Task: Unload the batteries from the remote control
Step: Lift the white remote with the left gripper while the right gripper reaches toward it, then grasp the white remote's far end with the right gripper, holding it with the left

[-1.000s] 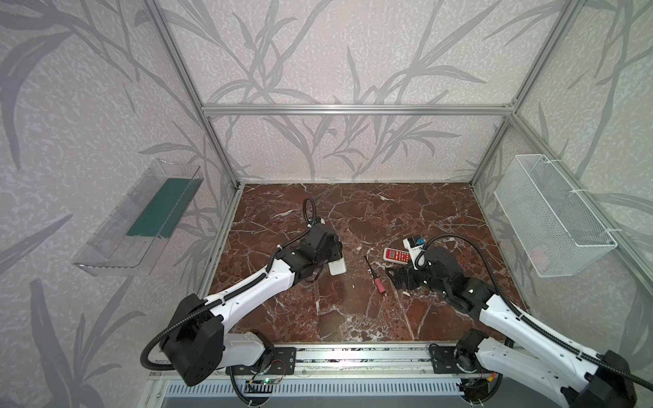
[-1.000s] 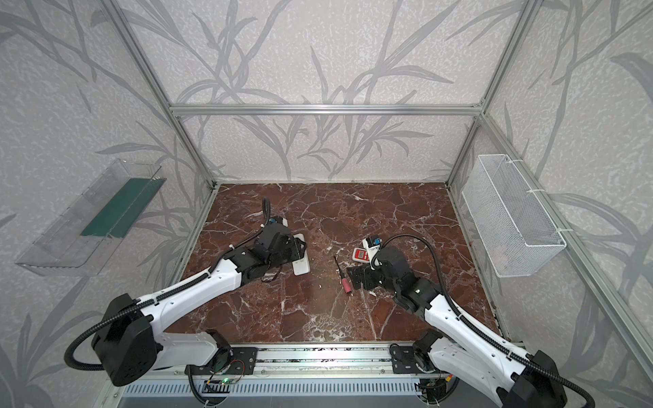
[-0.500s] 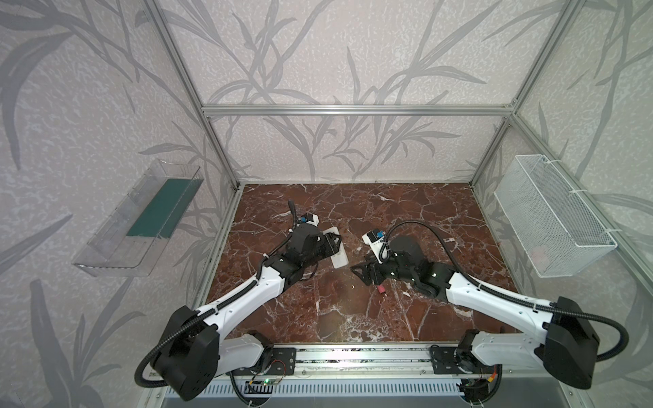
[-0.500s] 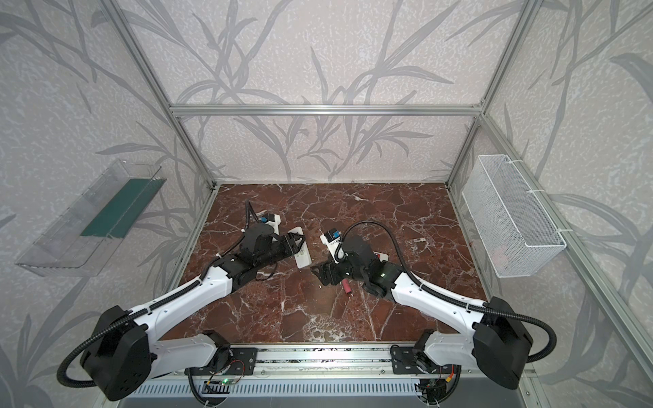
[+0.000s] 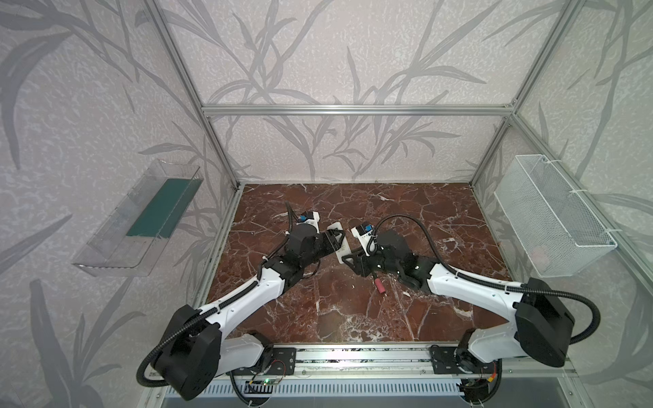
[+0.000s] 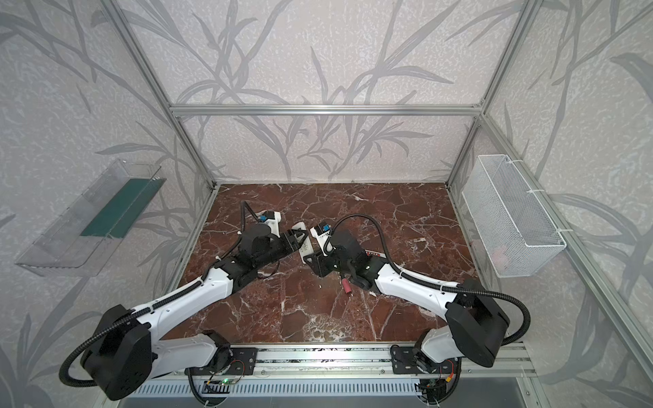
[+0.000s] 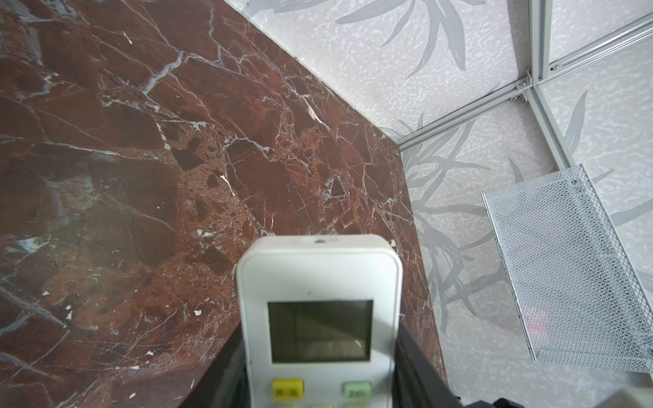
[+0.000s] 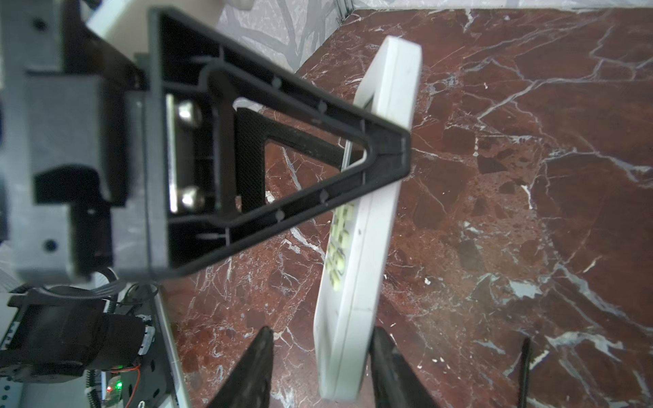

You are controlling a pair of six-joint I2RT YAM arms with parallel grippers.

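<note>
Bright, even, diffuse light from above; only faint soft shadows on the surface (image 5: 353, 311). Top views sharp, straight lines bow toward picture edges. Left wrist view: remote control (image 7: 319, 318) slightly soft. Right wrist view: close foreground blurred.

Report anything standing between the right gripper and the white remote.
Nothing visible does. The right gripper straddles the free end of the white remote, a gap showing beside one finger; the left gripper clamps it further along.

One white remote (image 7: 318, 279) was counted. One screwdriver (image 5: 380, 287) lay near it. One wire basket (image 5: 551, 215) hung to the remote's right, one clear tray (image 5: 141, 219) to its left. Two arms met at it: left arm (image 5: 247, 300), right arm (image 5: 470, 282).
</note>
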